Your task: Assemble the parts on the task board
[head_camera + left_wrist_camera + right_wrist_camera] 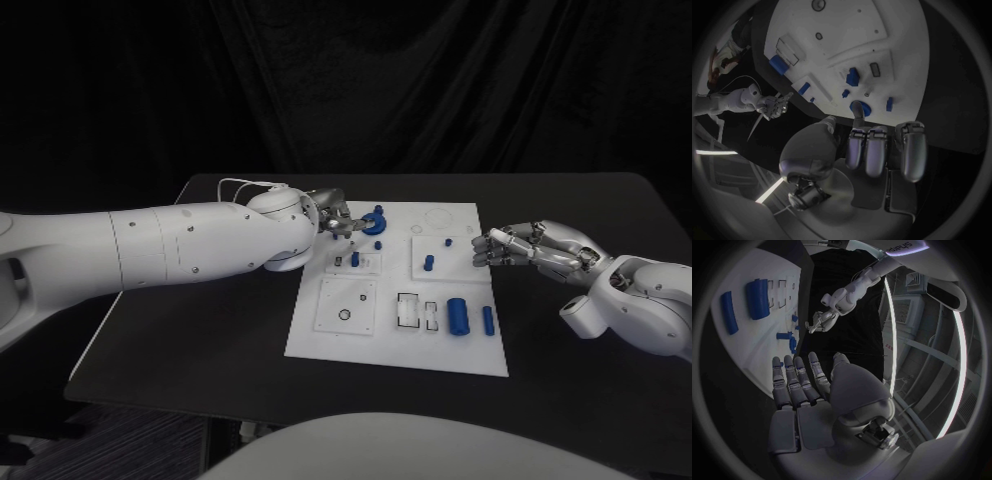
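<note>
1. Work on the task board (pixel 325 335) looks only partly done, I think.
2. The left hand (pixel 335 221) is over the far end of the board. Its fingers bend down toward a blue ring part (pixel 376 222) that sits right at its fingertips.
3. In the left wrist view, one finger (pixel 858 120) seems to touch the blue ring part (pixel 859 108). I cannot tell if the hand really holds it or only rests on it.
4. The right hand (pixel 524 245) hangs just past the board's edge, on the side away from the left hand. Its fingers are spread and it holds nothing.
5. A few small blue pegs (pixel 430 263) stand in the board between the two hands. They look like they are already in their holes.
6. A big blue cylinder (pixel 459 314) and a thin blue bar (pixel 488 320) lie on the board, nearer the robot than the right hand. They look like they wait for their turn.
7. Beside the big blue cylinder are two open slots (pixel 408 309) with nothing in them. A round hole (pixel 343 316) nearer the robot than the left hand is open too.
8. So I think some parts are in, the ring is the job right now, and the bigger pieces are left.
</note>
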Controlling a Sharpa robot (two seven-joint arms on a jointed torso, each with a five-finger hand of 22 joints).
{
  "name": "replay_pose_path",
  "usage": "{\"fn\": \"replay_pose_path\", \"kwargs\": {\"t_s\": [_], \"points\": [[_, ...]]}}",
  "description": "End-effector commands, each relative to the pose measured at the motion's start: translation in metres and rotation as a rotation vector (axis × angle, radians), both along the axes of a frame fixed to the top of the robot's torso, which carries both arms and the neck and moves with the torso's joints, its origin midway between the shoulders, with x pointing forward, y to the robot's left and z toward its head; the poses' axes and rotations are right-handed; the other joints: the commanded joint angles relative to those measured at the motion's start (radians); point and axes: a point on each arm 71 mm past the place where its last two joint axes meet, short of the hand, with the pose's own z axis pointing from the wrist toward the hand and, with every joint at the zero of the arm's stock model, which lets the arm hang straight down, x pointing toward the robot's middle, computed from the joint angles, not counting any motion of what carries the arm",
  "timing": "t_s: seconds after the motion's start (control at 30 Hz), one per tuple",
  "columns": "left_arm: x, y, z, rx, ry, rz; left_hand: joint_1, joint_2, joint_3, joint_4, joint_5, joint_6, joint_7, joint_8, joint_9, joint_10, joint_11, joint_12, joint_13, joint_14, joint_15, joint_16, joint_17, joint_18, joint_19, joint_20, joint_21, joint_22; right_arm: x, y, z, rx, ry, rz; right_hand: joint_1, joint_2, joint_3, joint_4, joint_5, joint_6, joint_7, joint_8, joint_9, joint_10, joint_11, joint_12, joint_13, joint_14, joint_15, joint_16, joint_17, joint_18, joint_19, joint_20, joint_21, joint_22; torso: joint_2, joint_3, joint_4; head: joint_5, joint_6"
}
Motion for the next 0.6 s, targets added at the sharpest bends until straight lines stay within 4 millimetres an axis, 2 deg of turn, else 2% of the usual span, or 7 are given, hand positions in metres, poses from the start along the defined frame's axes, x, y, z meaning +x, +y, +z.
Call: {"fn": "replay_pose_path", "kwargs": {"t_s": [0.03,0.1,0.17,0.23,0.4,0.43,0.6], "points": [[0.003,-0.003,0.011,-0.021,-0.033,-0.028,0.023,0.009,-0.008,-0.001,0.031,-0.011,-0.001,-0.005,0.003,0.104,-0.003,0.004,0.263,0.106,-0.003,0.003,0.263,-0.001,0.018,0.000,0.005,0.152,-0.001,0.000,-0.001,-0.013,0.012,-0.004,0.005,-0.001,0.000,0.002,0.000,0.007,0.082,0.004,0.002,0.001,-0.005,0.003,-0.001,-0.004,-0.001,0.004,-0.001,0.006,0.006,0.003,0.004,0.000,-0.001,0.0014,-0.0004,0.000,0.000],[0.005,-0.002,0.018,-0.009,-0.030,-0.035,0.030,0.010,-0.008,-0.002,0.038,-0.012,-0.001,-0.007,0.002,0.104,-0.002,0.004,0.263,0.106,-0.002,0.003,0.263,-0.001,0.019,0.000,0.006,0.153,-0.001,0.000,-0.001,-0.013,0.011,-0.005,0.005,-0.001,0.000,0.002,0.000,0.007,0.082,0.004,0.002,0.001,-0.005,0.003,-0.001,-0.004,-0.001,0.004,-0.001,0.006,0.006,0.003,0.004,0.000,0.000,0.0021,-0.0011,0.000,0.000],[0.007,-0.002,0.023,0.007,-0.022,-0.039,0.074,0.010,-0.008,-0.005,0.065,-0.017,0.001,-0.018,-0.003,0.104,-0.001,0.004,0.263,0.106,-0.001,0.003,0.263,-0.001,0.019,0.001,0.005,0.154,-0.001,0.000,-0.001,-0.014,0.010,-0.007,0.005,-0.001,0.000,0.002,0.000,0.007,0.082,0.004,0.002,0.001,-0.005,0.003,-0.001,-0.004,-0.001,0.004,-0.001,0.006,0.006,0.003,0.004,0.000,0.000,0.0027,-0.0016,-0.001,0.000],[0.010,-0.002,0.032,0.035,-0.007,-0.045,0.080,0.010,-0.008,-0.006,0.068,-0.017,0.001,-0.020,-0.004,0.104,-0.001,0.004,0.263,0.106,-0.001,0.003,0.263,-0.001,0.018,0.002,0.004,0.154,-0.001,0.000,-0.001,-0.015,0.009,-0.009,0.004,-0.001,-0.001,0.002,0.000,0.007,0.081,0.005,0.002,0.002,-0.005,0.004,-0.002,-0.003,-0.001,0.005,-0.001,0.007,0.008,0.003,0.004,0.001,0.001,0.0030,-0.0014,-0.003,0.000],[0.021,-0.001,0.053,0.079,0.115,-0.032,0.145,0.007,0.002,-0.016,0.090,-0.018,0.002,-0.034,-0.014,0.104,0.001,0.004,0.263,0.106,0.001,0.003,0.263,0.002,0.011,0.003,-0.005,0.148,-0.001,-0.001,-0.001,-0.017,0.005,-0.016,0.004,-0.001,-0.001,0.002,0.000,0.007,0.081,0.005,0.002,0.002,-0.005,0.004,-0.002,-0.003,-0.001,0.005,-0.001,0.007,0.008,0.003,0.004,0.001,0.001,0.0024,0.0013,-0.007,0.000],[0.024,-0.001,0.057,0.079,0.161,-0.030,0.154,0.007,0.005,-0.017,0.091,-0.019,0.003,-0.038,-0.018,0.104,0.001,0.004,0.263,0.106,0.001,0.003,0.263,0.002,0.009,0.004,-0.007,0.146,-0.001,-0.001,0.000,-0.017,0.004,-0.018,0.003,-0.002,-0.002,0.002,-0.001,0.007,0.081,0.005,0.002,0.002,-0.005,0.004,-0.002,-0.003,-0.001,0.006,-0.001,0.007,0.007,0.003,0.004,0.000,0.000,0.0024,0.0010,-0.006,0.000],[0.036,-0.003,0.070,0.119,0.321,-0.056,0.184,0.019,0.020,-0.022,0.053,-0.011,0.005,-0.055,-0.040,0.104,0.004,0.004,0.263,0.106,0.004,0.003,0.263,0.005,0.002,0.006,-0.016,0.140,-0.001,0.000,0.000,-0.018,-0.001,-0.021,0.003,-0.002,-0.002,0.002,-0.001,0.007,0.081,0.005,0.002,0.002,-0.005,0.004,-0.002,-0.003,-0.001,0.006,-0.001,0.007,0.007,0.003,0.004,0.000,0.000,0.0023,-0.0008,-0.006,0.000]]}}
